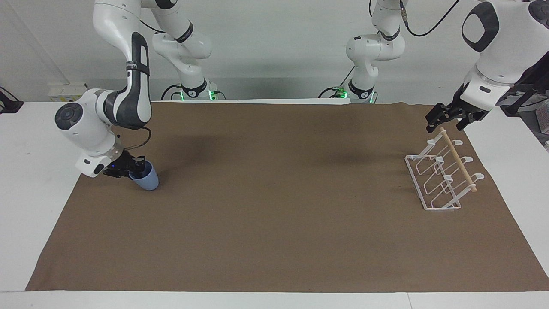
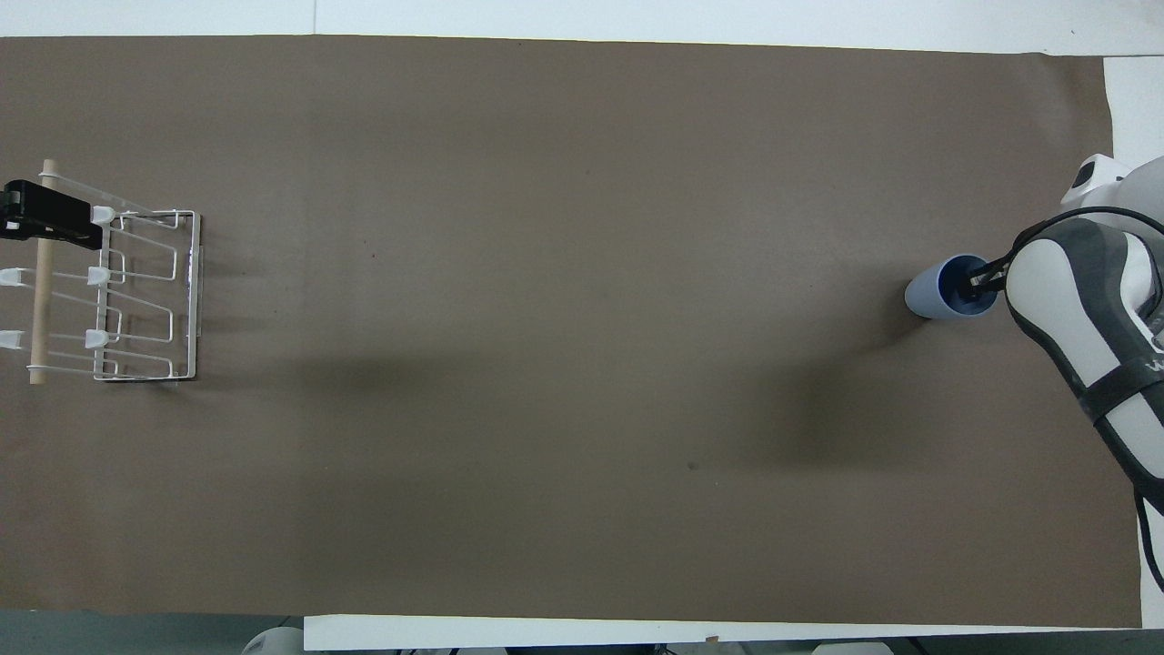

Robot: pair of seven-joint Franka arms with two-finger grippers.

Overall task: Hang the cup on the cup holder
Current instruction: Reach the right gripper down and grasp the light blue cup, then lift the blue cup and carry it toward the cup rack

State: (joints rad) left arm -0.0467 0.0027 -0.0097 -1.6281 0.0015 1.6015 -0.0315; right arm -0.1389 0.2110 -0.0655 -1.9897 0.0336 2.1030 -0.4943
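In the overhead view the right arm runs off the right edge and covers the right gripper; only a dark tip shows at the rim of the cup. In the facing view that gripper hides part of the cup's mouth, so whether it pinches the wall cannot be told. At the left edge of the overhead view the left gripper is cut off and overlaps the cup holder.

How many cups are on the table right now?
1: the cup stands on the brown mat at the right arm's end, the right gripper at its rim. None on the cup holder.
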